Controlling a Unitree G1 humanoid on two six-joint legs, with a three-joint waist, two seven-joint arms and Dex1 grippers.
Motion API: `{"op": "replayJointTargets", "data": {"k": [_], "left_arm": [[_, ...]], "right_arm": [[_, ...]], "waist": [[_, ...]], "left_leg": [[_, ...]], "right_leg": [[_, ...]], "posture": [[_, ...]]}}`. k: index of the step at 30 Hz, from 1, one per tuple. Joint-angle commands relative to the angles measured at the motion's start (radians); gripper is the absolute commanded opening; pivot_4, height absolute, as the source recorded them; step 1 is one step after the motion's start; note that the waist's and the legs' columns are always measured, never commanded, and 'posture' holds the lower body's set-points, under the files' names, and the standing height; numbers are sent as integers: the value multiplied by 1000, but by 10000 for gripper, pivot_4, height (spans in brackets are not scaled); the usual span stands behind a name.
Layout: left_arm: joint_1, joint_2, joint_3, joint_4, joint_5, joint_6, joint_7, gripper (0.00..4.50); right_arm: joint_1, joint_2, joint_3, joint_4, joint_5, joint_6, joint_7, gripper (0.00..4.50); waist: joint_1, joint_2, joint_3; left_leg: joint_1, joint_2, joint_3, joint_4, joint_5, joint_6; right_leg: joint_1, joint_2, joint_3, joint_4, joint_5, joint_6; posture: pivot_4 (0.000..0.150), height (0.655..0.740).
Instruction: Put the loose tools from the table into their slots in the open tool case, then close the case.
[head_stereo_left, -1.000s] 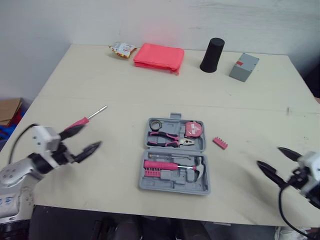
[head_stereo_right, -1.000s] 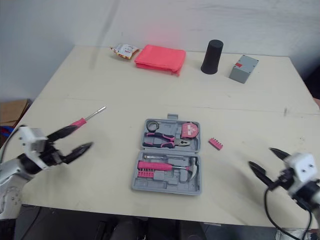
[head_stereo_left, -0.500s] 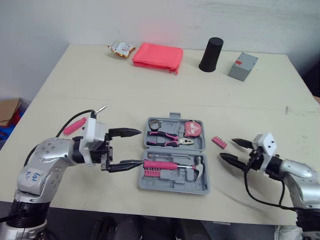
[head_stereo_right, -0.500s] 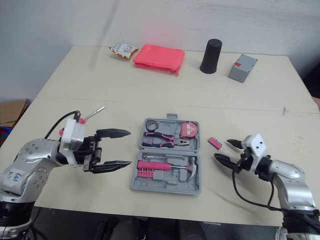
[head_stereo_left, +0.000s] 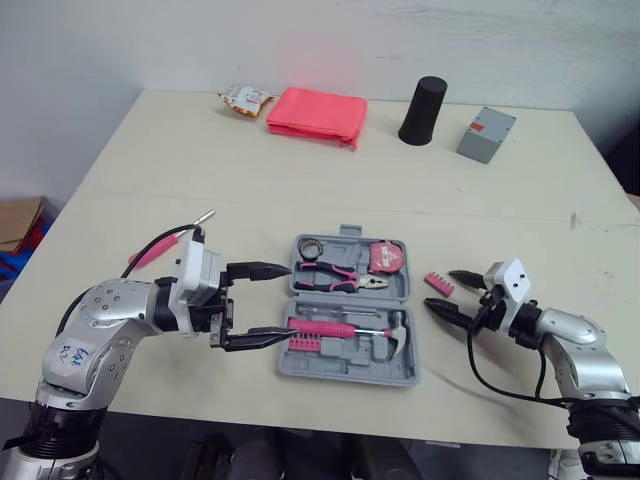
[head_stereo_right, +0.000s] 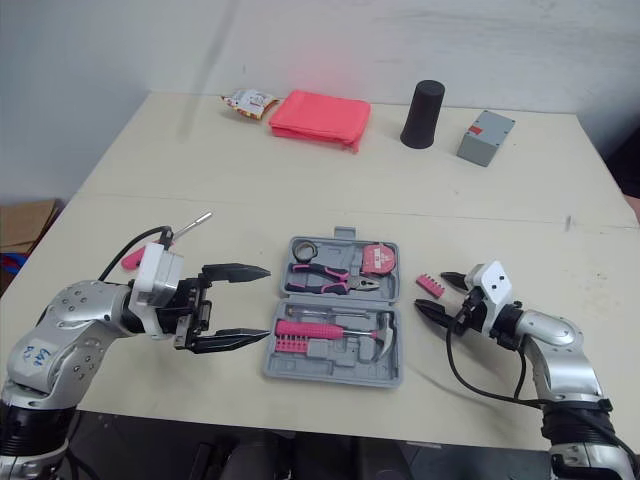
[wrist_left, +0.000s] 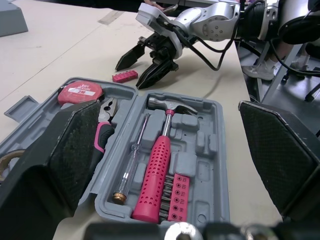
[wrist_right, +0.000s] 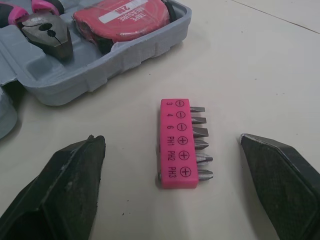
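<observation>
1. Pink bit holder (wrist_right: 182, 144) lies on the bench (head_stereo_left: 300, 170) between the right end effector's (head_stereo_left: 440, 290) spread fingers, touching neither.
2. Left end effector (head_stereo_left: 287, 299), fingers apart, faces the open tool case (head_stereo_left: 350, 368) just ahead.

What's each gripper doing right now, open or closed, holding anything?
Left gripper: open, holding nothing, by the tool case.
Right gripper: open, holding nothing, aimed at the pink bit holder.
</observation>
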Motion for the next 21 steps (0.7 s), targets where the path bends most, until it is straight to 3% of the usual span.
{"op": "replayJointTargets", "data": {"k": [1, 3, 4, 6, 12, 15, 21], "left_arm": [[7, 1, 7, -29, 1, -11, 5, 45000], [7, -1, 6, -28, 2, -13, 5, 45000], [8, 0, 4, -26, 3, -15, 3, 45000], [11, 4, 0, -24, 9, -22, -7, 45000], [0, -6, -7, -8, 30, -62, -25, 45000], [-12, -18, -15, 3, 31, -83, -38, 45000], [12, -1, -34, 48, 81, -181, -127, 45000]], "right_arm": [[16, -6, 1, 34, -31, 8, -23, 31536], [16, -6, 1, 38, -33, 2, -23, 20174], [16, -6, 0, 42, -35, -4, -24, 17543], [18, -4, -7, 52, -40, -37, -33, 7999], [26, -33, -71, 17, -9, -127, -35, 7890], [59, -92, -77, -158, 17, -100, 13, 7890], [93, -245, -52, -544, 141, 140, 105, 7890]], "waist": [[0, 0, 0], [0, 0, 0], [0, 0, 0], [0, 0, 0], [4, 0, 0], [6, 2, 1], [-3, 2, 2]], "left_leg": [[0, 0, 0, 0, 0, 0], [0, 0, 0, 0, 0, 0], [0, 0, 0, 0, 0, 1], [0, -1, 0, 0, 1, 1], [0, -3, 0, 0, 2, 3], [-1, -3, 0, -1, 2, 3], [-2, 1, 0, -3, 2, -1]], "right_leg": [[0, 0, 0, 0, 0, 0], [1, 0, 0, 0, 0, 0], [1, -1, 0, 0, 0, 1], [1, -1, 1, 0, 1, 1], [1, -3, 1, 0, 2, 2], [-1, -3, 1, 0, 2, 2], [-3, 1, 2, -1, 1, 1]], "posture": [[1500, 7400], [1500, 7400], [1500, 7400], [1500, 7400], [1500, 7400], [1500, 7400], [1500, 7400]]}}
